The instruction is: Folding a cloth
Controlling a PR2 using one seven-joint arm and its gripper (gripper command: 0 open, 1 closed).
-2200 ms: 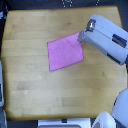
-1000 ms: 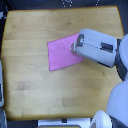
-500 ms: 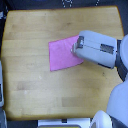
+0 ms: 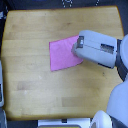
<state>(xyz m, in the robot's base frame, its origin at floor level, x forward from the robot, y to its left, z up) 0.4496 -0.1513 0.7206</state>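
The hand (image 4: 76, 48) is being held over the cloth's (image 4: 62, 53) right edge in the exterior view; its fingers are being hidden by the grey casing, so its opening cannot be told. The cloth is lying flat near the middle of the bench (image 4: 30, 85), with bare wood being left around it.

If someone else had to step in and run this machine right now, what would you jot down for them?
End effector: over the cloth's edge on the exterior view's right; its fingers are hidden under the arm housing, so open or shut is unclear.
Cloth: pink, lying flat and spread on the wooden table, near the middle.
Done: arm is at the cloth.
Left: no fold is visible yet; the whole fold remains.
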